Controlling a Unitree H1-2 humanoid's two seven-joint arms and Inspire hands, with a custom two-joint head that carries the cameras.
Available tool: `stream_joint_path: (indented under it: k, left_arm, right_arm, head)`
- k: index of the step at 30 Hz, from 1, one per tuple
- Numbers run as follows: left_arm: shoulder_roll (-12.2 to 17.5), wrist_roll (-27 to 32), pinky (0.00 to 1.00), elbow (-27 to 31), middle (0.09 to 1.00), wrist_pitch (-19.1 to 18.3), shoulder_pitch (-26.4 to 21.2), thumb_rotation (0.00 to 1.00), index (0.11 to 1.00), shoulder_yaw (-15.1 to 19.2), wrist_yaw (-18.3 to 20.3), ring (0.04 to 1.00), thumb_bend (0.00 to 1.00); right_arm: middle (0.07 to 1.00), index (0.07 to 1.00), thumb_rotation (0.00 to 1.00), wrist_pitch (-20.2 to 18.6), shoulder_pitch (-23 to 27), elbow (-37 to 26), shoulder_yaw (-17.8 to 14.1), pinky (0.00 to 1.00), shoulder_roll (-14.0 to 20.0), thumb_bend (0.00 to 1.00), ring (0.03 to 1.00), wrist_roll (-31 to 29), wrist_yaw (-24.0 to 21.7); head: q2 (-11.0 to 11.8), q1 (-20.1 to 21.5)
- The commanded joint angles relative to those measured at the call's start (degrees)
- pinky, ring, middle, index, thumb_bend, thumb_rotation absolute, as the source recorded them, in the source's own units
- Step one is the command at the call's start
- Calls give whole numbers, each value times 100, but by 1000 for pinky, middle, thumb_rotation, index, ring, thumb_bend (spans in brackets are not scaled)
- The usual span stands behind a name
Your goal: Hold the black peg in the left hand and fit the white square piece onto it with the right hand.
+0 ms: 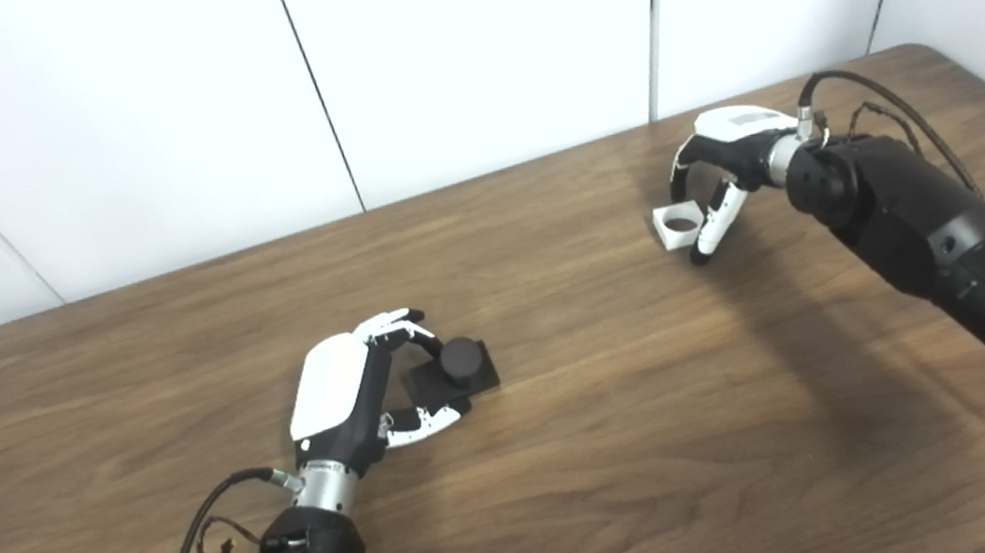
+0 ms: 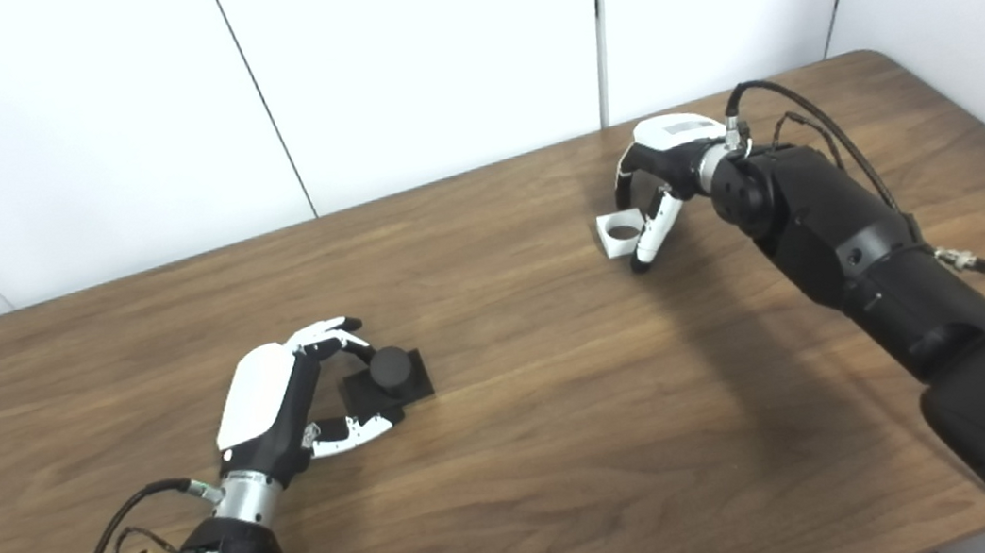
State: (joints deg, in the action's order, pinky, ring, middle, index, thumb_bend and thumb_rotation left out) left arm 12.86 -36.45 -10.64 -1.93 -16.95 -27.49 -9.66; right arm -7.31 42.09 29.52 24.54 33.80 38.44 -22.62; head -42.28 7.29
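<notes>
The black peg (image 1: 463, 362), a short round post on a square black base, rests on the wooden table (image 1: 624, 411) left of centre. My left hand (image 1: 347, 400) lies beside it, with the fingers (image 1: 409, 326) curled onto the post from behind and the thumb against the base's near edge. The white square piece (image 1: 676, 225), with a round hole in it, lies on the table at the back right. My right hand (image 1: 725, 160) arches over it, one finger down at its far side and the thumb (image 1: 719, 223) pressed against its right side.
White wall panels (image 1: 472, 51) stand right behind the table's far edge. The table's right edge and rounded corner (image 1: 929, 52) are close to the right arm. Bare wood lies between the two hands. A cable (image 1: 195, 544) loops at the left wrist.
</notes>
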Motion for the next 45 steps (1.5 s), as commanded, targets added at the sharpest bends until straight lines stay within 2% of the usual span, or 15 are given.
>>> stream_joint_path:
  k: [1,18,22,27,30,33,38,45]
  left_arm:
    - [37,-202,806,-253,819,-193,283,84,493,-183,488,850,512]
    - [5,-233,800,-215,819,-258,301,85,493,-218,498,851,512]
    - [14,-214,805,-214,821,-253,301,86,493,-208,514,854,511]
    - [35,-236,793,-235,817,-225,276,85,492,-207,493,845,512]
    - [43,-229,790,-261,817,-212,257,85,492,-199,490,845,512]
    - [52,-206,792,-250,819,-235,235,84,492,-187,537,847,512]
    - [48,-196,798,-248,819,-208,222,83,492,-184,535,850,513]
    - [24,-233,791,-248,819,-255,205,84,492,-212,564,850,512]
  right_arm:
    - [886,491,151,94,-126,54,158,1000,-194,522,952,17,-92]
    - [836,485,145,434,-301,15,113,1000,-91,524,924,171,475]
    - [822,484,140,591,-413,-76,-28,1000,-94,524,917,73,790]
    - [792,482,134,813,-625,-472,-328,966,-69,524,890,-19,1219]
    - [789,483,133,772,-755,-872,-474,963,-42,524,888,-42,1342]
    - [794,483,134,632,-908,-1376,-682,974,-37,524,899,-96,1403]
    - [773,482,130,642,-1152,-2105,-1044,927,-91,523,879,-265,1463]
    - [767,481,133,701,-1400,-3152,-1239,909,-220,523,879,-294,1349]
  head:
    - [-5,4]
    - [-76,-3]
    - [-80,1]
    - [-84,27]
    - [-89,24]
    - [-99,46]
    - [-107,39]
    - [-150,-74]
